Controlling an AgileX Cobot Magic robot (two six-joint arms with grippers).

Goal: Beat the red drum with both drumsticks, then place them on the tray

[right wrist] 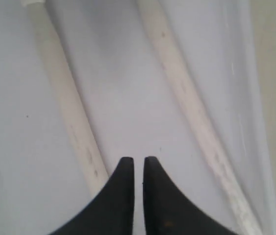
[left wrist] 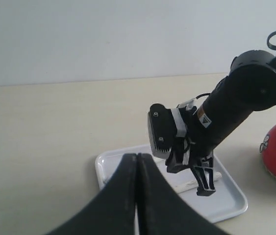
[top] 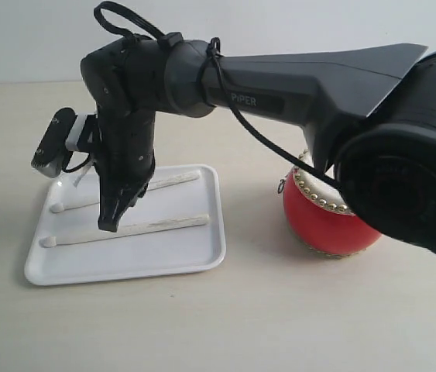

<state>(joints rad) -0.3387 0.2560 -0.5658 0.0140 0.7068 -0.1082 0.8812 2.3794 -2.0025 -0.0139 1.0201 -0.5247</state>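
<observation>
Now hangs over two drumsticks (top: 159, 225) in the white tray (top: 125, 271), right gripper (right wrist: 138, 164) barely ajar, empty; left gripper (left wrist: 137, 159) shut, empty

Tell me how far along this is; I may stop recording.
Done: both drumsticks lie on the tray. In hand: nothing; the right gripper hangs over them, jaws barely apart and empty, the left gripper shut and empty. Left: only pulling away. Whether the red drum was beaten cannot be seen.

Right pincer (top: 112, 220) pointing down over tray (top: 190, 254); one drumstick (top: 163, 225) at its tip, second drumstick (top: 175, 180) behind; red drum (top: 322, 229) well aside.
</observation>
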